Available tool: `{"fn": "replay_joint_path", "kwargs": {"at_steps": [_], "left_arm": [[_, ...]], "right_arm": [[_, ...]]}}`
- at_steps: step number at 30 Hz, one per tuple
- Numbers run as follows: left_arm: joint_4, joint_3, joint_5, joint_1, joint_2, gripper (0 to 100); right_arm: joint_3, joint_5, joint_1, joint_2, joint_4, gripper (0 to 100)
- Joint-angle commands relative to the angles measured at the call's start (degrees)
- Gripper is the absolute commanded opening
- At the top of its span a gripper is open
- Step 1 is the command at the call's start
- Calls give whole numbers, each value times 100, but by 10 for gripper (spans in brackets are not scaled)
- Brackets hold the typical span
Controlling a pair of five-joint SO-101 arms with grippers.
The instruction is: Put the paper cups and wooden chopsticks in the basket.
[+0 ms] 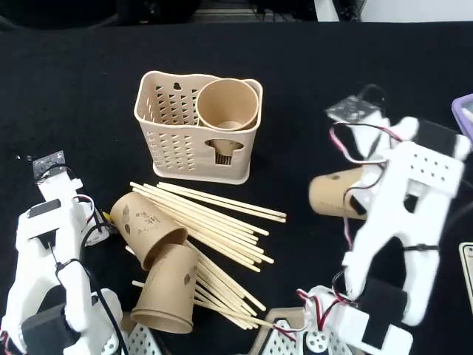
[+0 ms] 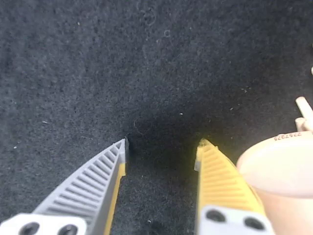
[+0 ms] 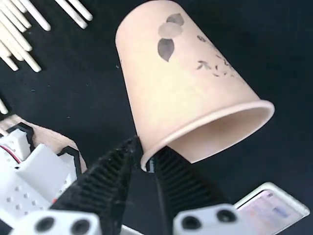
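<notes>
Clamps right fingers (image 3: 112, 181) on rim of tan paper cup (image 3: 181, 83), near purple object (image 1: 463, 111) at right edge of black desk (image 1: 89, 44); holds left fingers (image 2: 215, 181) apart.

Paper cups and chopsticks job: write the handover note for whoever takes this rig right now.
Left gripper open above bare cloth, beside a loose cup.
Right gripper shut on the rim of a held cup, right of the basket.
Done: a first cup stands in the basket.
Left: the held cup, the loose cup, a second loose cup, and all chopsticks, lying in front of the basket.
</notes>
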Motion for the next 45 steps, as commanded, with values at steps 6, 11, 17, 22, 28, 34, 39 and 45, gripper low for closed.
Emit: {"fn": "replay_joint_path", "kwargs": {"at_steps": [6, 11, 17, 22, 28, 34, 39, 45], "left_arm": [[-70, 66, 53, 180, -18, 234], [-70, 66, 53, 171, -18, 234], [-70, 66, 44, 171, -18, 234], [-70, 66, 44, 171, -18, 234], [-70, 66, 44, 171, -18, 234], [-70, 66, 44, 171, -18, 234], [-70, 66, 44, 171, -18, 234], [-70, 66, 44, 171, -18, 234]], "right_arm": [[303, -870, -1635, -321, -607, 15], [567, -1327, -2312, -585, -844, 156], [936, -1345, -2743, -637, -1073, 86], [716, -1582, -2462, -699, -1257, 8], [-4, -1371, -1960, -1402, -826, 11], [-699, -879, -2013, -2220, -791, 11], [-1842, -1116, -2752, -2712, -1240, 11], [-2738, -1407, -4079, -2044, -1389, 11]]}}
